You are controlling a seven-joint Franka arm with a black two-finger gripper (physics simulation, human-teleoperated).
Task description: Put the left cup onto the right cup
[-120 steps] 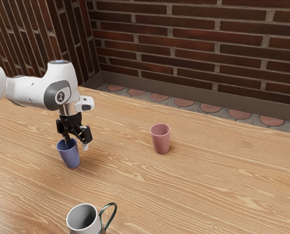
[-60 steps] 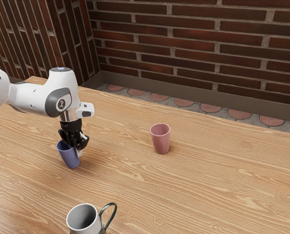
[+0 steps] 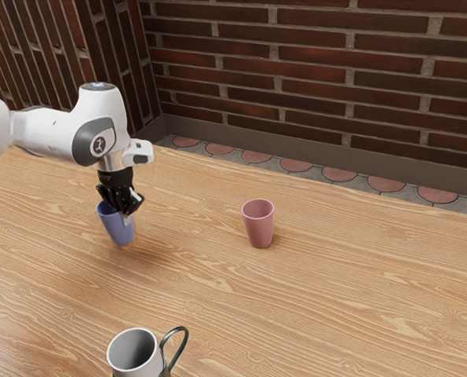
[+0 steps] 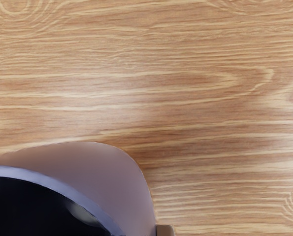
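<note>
Black two-finger gripper [image 3: 120, 206]: pinching rim of tapered blue plastic cup [image 3: 118, 228], now lifting it off wooden table [image 3: 335, 298]; carry to pink tapered cup [image 3: 258, 223] pending.

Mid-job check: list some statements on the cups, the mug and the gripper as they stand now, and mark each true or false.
1. The black two-finger gripper is shut on the blue tapered cup. True.
2. The blue cup stands upright on the wooden table. False: it hangs tilted in the gripper, off the table.
3. The pink tapered cup stands upright with nothing on it. True.
4. The blue cup sits on the pink cup. False: they are apart, the blue one toward the exterior view's left.
5. The grey metal mug lies on its side. False: it stands mouth up.
</note>
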